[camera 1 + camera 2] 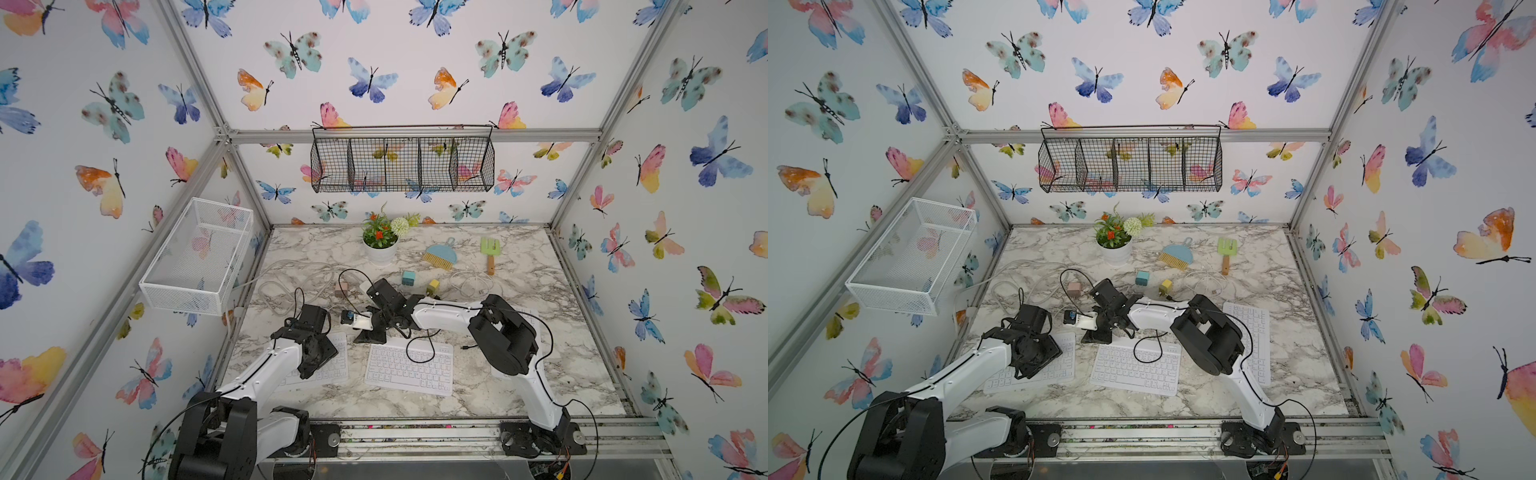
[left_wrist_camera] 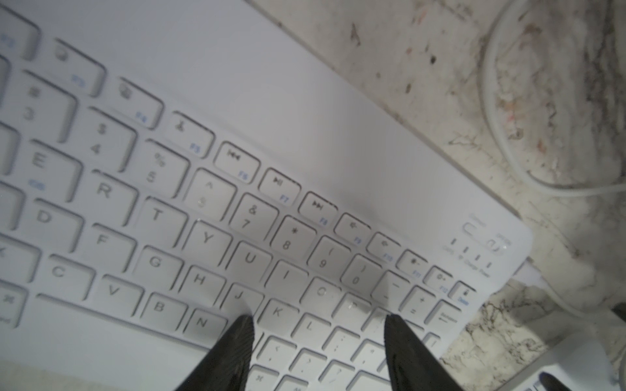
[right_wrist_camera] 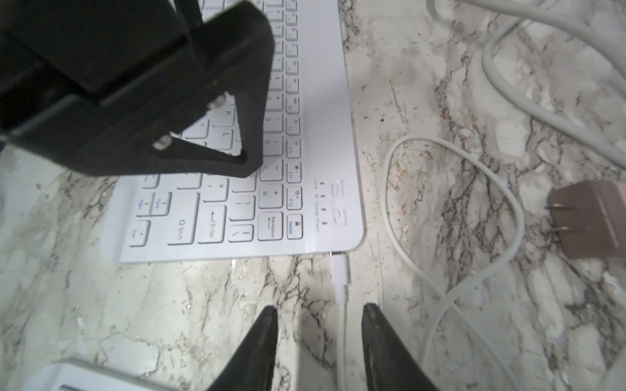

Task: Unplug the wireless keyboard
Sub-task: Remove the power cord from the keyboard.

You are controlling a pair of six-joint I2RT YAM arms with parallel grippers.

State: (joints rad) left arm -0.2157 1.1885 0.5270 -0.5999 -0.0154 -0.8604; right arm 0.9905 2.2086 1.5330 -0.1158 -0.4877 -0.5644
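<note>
Near the near-left corner of the marbled worktop (image 3: 169, 304): slim white plastic wireless keyboard (image 2: 305, 135), lying flat. Looks light and stiff, so likely to slide or lift under a tug. Above its right-hand keys: left tool (image 2: 320, 325), black jaws spread, gripping nothing, tips down at the key tops. Cannot tell whether pressing or only hovering. Worth bearing down there to pin the board.

On the keyboard's short edge facing the worktop's right edge, beside the far corner of that edge: small white moulded plug (image 3: 339, 270), seated in the port. Short, rigid and glossy, so probably slippery, and likely held by friction alone. Best pinched across its flat sides, close to the port, and drawn straight out along the worktop without twisting.

Just behind the plug, astride the thin white charging cable (image 3: 341, 338): right tool (image 3: 320, 318), jaws apart, closed on nothing yet. Cable soft and limp, a poor place to pull, risking strain at the collar.

Farther back: same cable lying in a loose loop, near a brown wall adapter (image 3: 589, 220) with bare prongs.
</note>
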